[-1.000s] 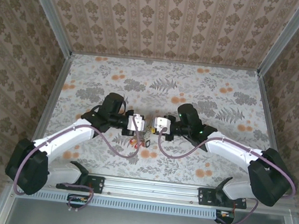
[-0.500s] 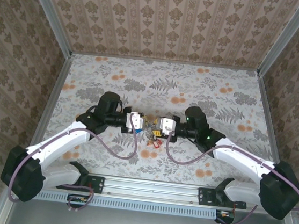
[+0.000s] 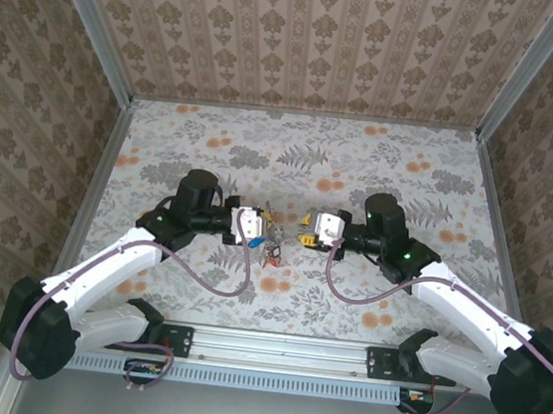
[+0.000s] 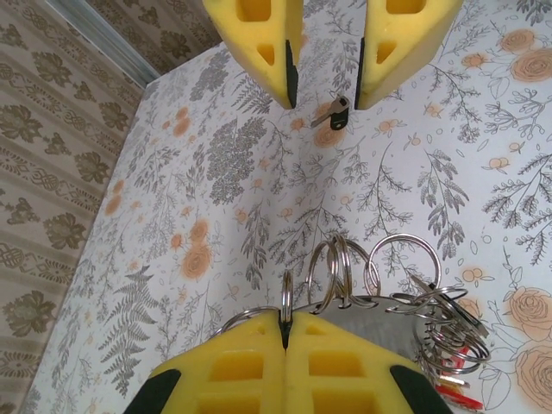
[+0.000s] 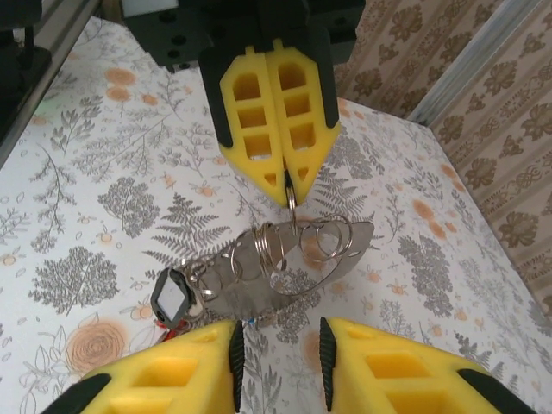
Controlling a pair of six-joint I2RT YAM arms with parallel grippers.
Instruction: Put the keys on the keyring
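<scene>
My left gripper (image 4: 285,321) is shut, pinching a small upright split ring that carries the keyring (image 5: 345,250), a leaf-shaped grey metal loop held well above the table. Several silver split rings (image 4: 341,272) are threaded on it. The keys hang in a bunch at its far end: a black tag with a pale face (image 5: 172,297) and a red piece (image 4: 453,397). Facing it, my right gripper (image 5: 278,349) stands open a short way off, nothing between its fingers. One loose black key (image 4: 336,112) lies on the table behind it. From above, the bunch (image 3: 274,242) hangs between both grippers.
The floral tablecloth (image 3: 409,182) is walled by patterned panels at the back and both sides. A metal rail (image 3: 280,347) with the arm bases runs along the near edge.
The right gripper has drawn back to the right, away from the bunch, widening the gap between the two grippers. The left gripper keeps its hold and has barely shifted.
</scene>
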